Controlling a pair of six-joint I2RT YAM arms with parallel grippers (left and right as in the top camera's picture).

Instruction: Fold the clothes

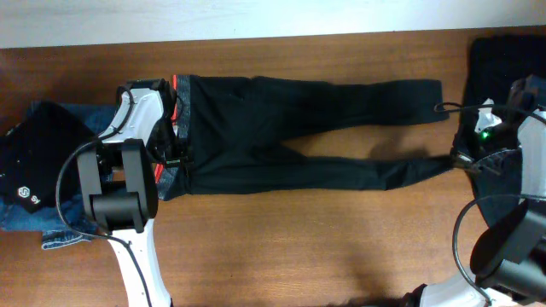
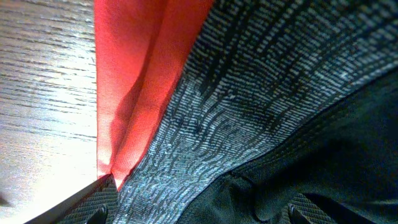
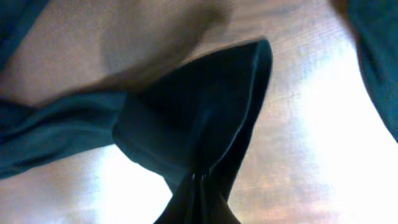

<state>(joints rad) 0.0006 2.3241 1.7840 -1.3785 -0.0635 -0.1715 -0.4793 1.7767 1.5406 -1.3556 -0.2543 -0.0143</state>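
Trousers lie flat on the counter, waistband to the left. The right gripper pinches one leg end; the left gripper hangs spread wide over the waistband. Best to lift that leg end slowly and keep it straight.

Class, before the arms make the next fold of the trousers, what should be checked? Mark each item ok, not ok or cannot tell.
1. Trousers spread lengthwise on the table: ok.
2. Right hand shut on the lower hem: ok.
3. Left hand gripping the waistband: not ok, open over it.
4. Upper hem held: not ok, lies free.
5. Jeans clear of the trousers: cannot tell, left arm hides the gap.
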